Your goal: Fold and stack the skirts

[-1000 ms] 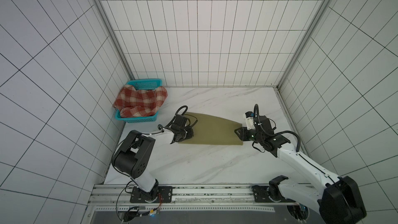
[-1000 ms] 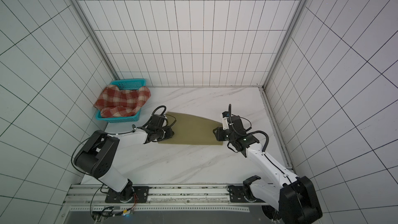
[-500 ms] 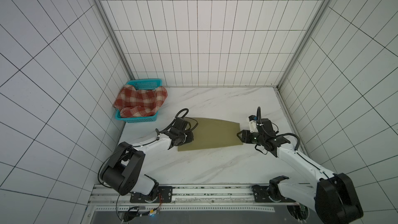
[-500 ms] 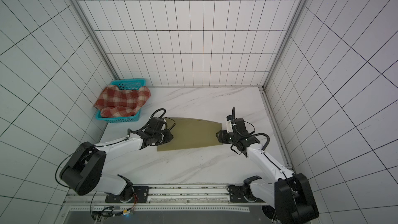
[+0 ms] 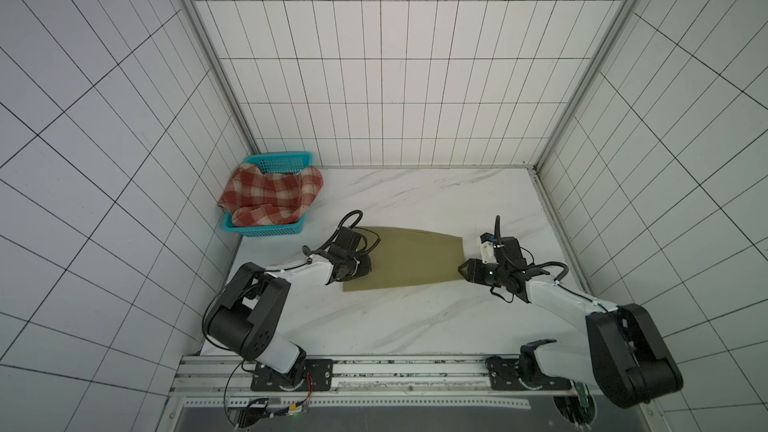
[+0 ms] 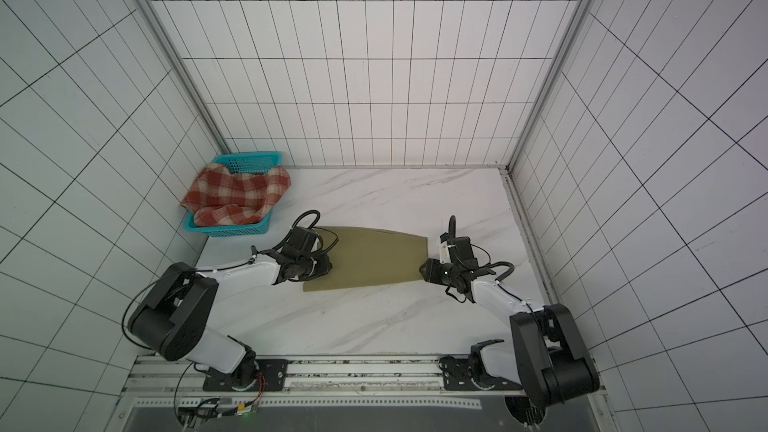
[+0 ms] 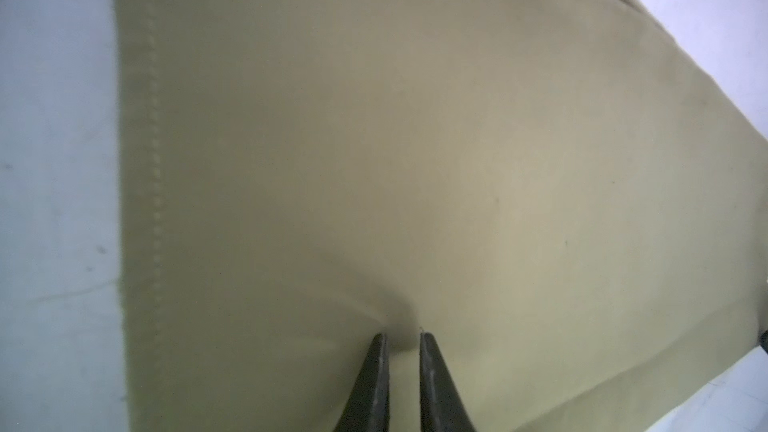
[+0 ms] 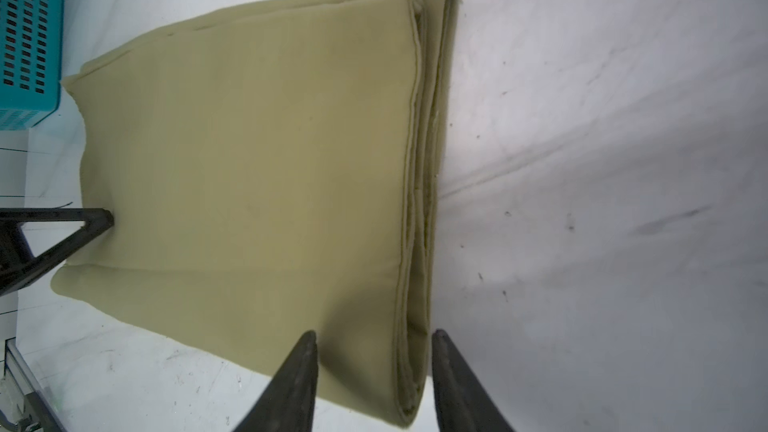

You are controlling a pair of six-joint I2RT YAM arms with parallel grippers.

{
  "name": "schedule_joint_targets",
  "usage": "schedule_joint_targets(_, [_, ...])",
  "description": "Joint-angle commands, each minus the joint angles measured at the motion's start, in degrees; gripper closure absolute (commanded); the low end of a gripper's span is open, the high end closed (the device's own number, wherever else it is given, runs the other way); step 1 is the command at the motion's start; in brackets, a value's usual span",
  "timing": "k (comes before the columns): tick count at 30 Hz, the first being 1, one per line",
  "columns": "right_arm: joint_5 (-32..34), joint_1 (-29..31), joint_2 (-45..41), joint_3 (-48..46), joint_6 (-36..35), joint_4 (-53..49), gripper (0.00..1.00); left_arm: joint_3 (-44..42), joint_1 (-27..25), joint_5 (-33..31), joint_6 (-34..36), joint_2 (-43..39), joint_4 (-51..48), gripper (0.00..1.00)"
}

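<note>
Olive skirt [image 5: 407, 259] lies flat mid-table [image 5: 415, 326] between the two arms, a plain khaki trapezoid with its wider end to the left and no big wrinkles. Its right end shows several stacked layers in the right wrist view, so I judge it already folded at least once. A stitched hem line runs along one edge in the left wrist view.

Plaid skirt [image 5: 270, 197] is bunched in the teal basket [image 5: 282, 157] at the far left corner. It is red and cream check, lumpy, and spills over the rim, well apart from the olive one.

Left gripper [image 7: 402, 338] sits on the left end of the olive skirt. Its jaws are almost together and creases run into the gap, so it looks like it is pinching a small pucker of the top layer.

Right gripper [image 8: 374, 338] is at the near right corner with its jaws partly apart. They straddle the layered edge, one tip over cloth and one over bare marble, with nothing clamped.

Handling guess: the olive cloth is thin, light and limp, likely slides easily on the smooth top, and its layers can shear apart. I'd grip at the corners and catch every layer of that stacked edge, not just the top sheet. The plaid looks thicker, heavier and grippier, so it should be bulkier to fold. I'd take it by a hem or edge hanging over the basket rim and lift it clear before spreading
</note>
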Motion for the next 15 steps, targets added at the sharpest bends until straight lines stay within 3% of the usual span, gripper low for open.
schedule_joint_targets(1, [0.29, 3.07, 1.78, -3.03, 1.63, 4.26, 0.57, -0.77, 0.91, -2.87, 1.82, 0.59, 0.54, 0.84])
schedule_joint_targets(9, [3.14, 13.93, 1.3, -3.74, 7.48, 4.96, 0.59, 1.42, 3.93, -5.37, 4.63, -0.4, -2.16, 0.84])
schedule_joint_targets(15, [3.33, 12.63, -6.7, -4.56, 7.17, -0.38, 0.52, 5.35, 2.22, -6.99, 6.84, -4.49, -5.22, 0.84])
